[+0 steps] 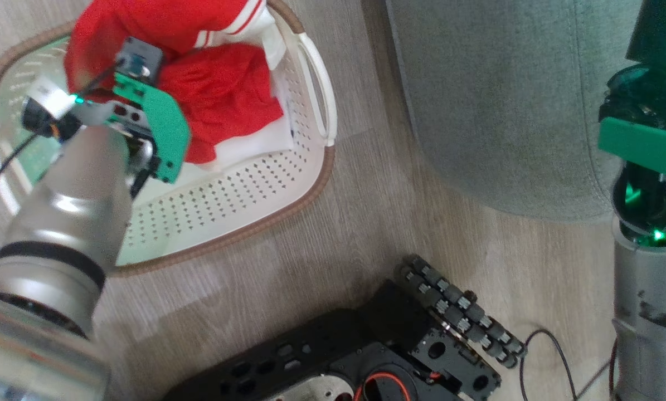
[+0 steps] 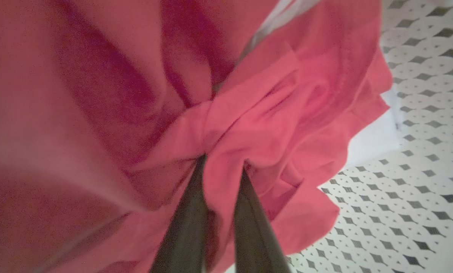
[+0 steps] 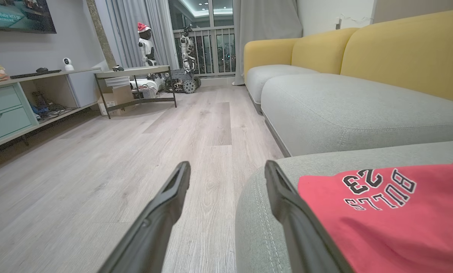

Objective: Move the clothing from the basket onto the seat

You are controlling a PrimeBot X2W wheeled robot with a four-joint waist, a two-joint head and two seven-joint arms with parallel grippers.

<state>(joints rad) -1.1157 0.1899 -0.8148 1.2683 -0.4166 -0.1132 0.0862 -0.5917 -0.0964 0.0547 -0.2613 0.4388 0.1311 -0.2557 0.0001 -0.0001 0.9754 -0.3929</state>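
Observation:
The cream basket (image 1: pixel 321 167) sits on the floor at the upper left, holding a crumpled red garment (image 1: pixel 221 94) with white trim. My left arm reaches down into it. In the left wrist view my left gripper (image 2: pixel 223 167) is shut on a fold of that red garment (image 2: pixel 271 125), with the perforated basket floor (image 2: pixel 408 197) to the right. A second red garment (image 3: pixel 393 220), printed "BULLS 23", lies flat on the grey seat (image 3: pixel 344 113). My right gripper (image 3: pixel 226 167) hovers open at that cushion's corner, just left of the garment. The seat (image 1: pixel 494 100) shows right of the basket.
My black base with a roller wheel (image 1: pixel 455 312) and a thin cable (image 1: pixel 555 356) lie on the wood floor below the basket. Farther down the room stand yellow sofa backs (image 3: pixel 400 53), a low table (image 3: pixel 135 76), a shelf unit (image 3: pixel 6 110) and other robots (image 3: pixel 146 41).

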